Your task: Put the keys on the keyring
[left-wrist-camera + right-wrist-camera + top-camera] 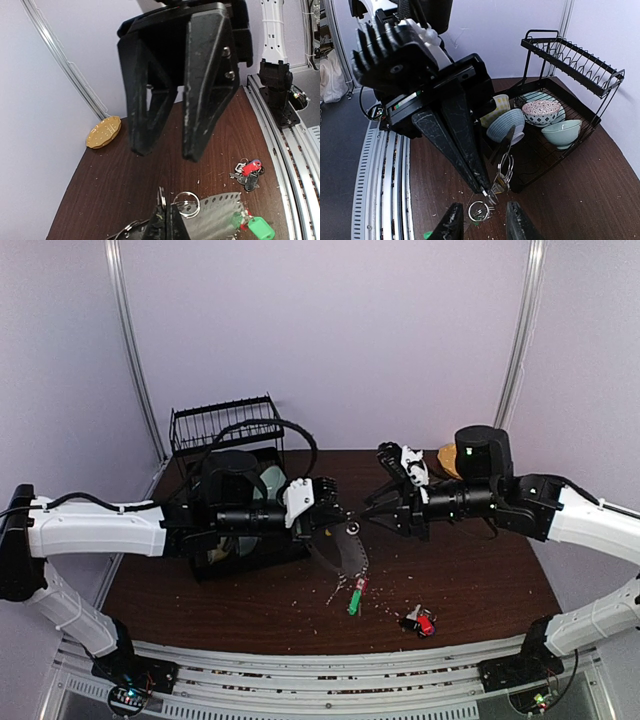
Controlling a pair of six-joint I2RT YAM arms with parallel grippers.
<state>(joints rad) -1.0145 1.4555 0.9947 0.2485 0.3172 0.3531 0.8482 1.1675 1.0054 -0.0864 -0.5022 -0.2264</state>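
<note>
Right fingers (451,223) spread | left fingers (464,150) pinching keyring (215,216) | dish rack (580,65) behind | keys (420,621) loose on table (480,575)

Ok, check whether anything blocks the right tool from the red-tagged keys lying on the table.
Nothing visible does. The red-tagged keys lie by themselves on the table, nearer the front edge than the open right tool. The keyring hanging from the shut left tool, with its green-tagged key, is off to their left.
</note>
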